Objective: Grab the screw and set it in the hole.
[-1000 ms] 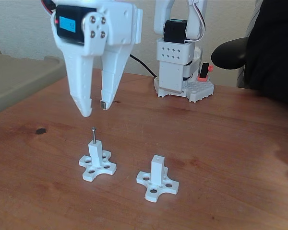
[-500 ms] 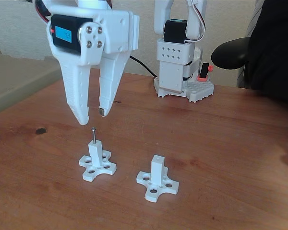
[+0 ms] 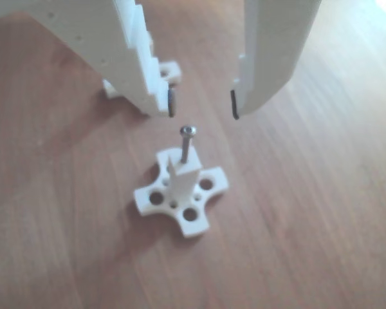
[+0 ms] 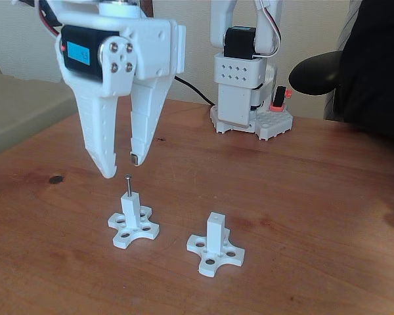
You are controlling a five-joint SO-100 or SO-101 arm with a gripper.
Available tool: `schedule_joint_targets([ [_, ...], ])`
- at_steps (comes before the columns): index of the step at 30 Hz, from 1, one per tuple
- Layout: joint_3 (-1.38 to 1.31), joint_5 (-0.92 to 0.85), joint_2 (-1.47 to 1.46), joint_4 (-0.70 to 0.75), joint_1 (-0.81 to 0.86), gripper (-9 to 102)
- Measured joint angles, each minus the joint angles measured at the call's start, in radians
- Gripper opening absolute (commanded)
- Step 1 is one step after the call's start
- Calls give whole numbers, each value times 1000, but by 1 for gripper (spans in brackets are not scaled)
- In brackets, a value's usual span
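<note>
Two white posts sit on the surface point(image 4: 302, 197), and the screw point(image 4: 127, 184) stands upright in the left post point(image 4: 132, 220) in the fixed view. Gripper point(image 4: 120, 167) hangs just above it, jaws apart, empty. Screw looks light, stiff, slippery, so I'd pinch the shank under the head.

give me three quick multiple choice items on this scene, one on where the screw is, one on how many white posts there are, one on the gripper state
1. Where is the screw?
A. flat on the table
B. upright in the left post's top
C. between shut fingers

2. How many white posts stand on the table?
A. one
B. two
C. four

3. The gripper is
A. open above the screw
B. shut on the screw
C. resting on the table

Answers: 1 B, its shank rises from the left post in the fixed view. 2 B, there is also a right post. 3 A, its fingertips are apart and empty.
</note>
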Motion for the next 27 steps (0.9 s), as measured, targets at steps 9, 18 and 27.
schedule_joint_targets([
  [9, -29, 0, -35, 31, 0, 11],
  [18, -31, 0, -48, 31, 0, 11],
  [27, -31, 0, -57, 46, 0, 11],
])
